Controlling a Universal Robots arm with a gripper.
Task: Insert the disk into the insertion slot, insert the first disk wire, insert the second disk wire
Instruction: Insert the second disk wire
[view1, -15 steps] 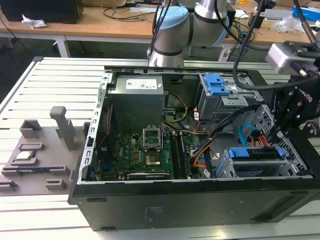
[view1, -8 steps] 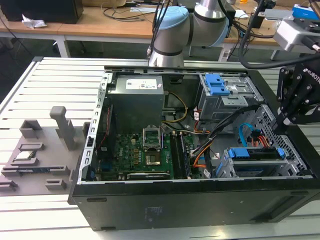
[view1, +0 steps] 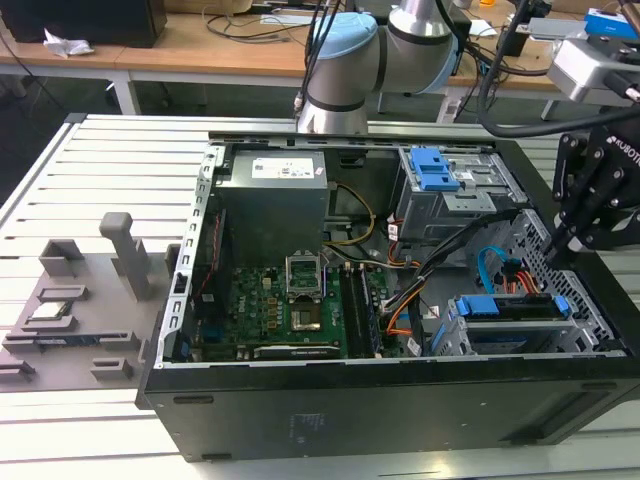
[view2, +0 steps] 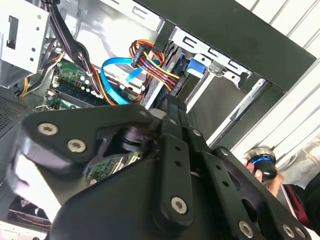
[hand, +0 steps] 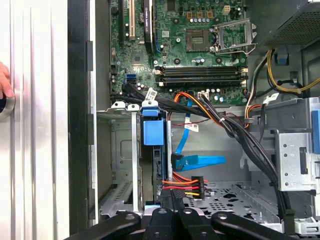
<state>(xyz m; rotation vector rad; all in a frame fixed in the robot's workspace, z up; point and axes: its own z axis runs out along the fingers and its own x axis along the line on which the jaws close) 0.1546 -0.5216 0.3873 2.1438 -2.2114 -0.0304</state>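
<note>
Where the arm is reaching in: the end of the computer case (view1: 300, 420) at the exterior view's right; case lying open on the slatted surface (view1: 100, 160).
Gripper (hand: 170, 200): fingers pressing together, tips sitting just beside the red-yellow-black wire plug (hand: 183, 185).
Disk (hand: 152, 134): sitting in the insertion slot (hand: 122, 150), blue carrier showing, toward the case's near side.
Blue flat wire (hand: 202, 161): plug end lying at the disk's edge.
Hand (hand: 4, 82): holding a round black object outside the case.

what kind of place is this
Probably a robotics lab or workshop: an open PC case sits on a slotted metal table, a robot arm rises behind it, and wooden desks strewn with cables run along the back.
</note>
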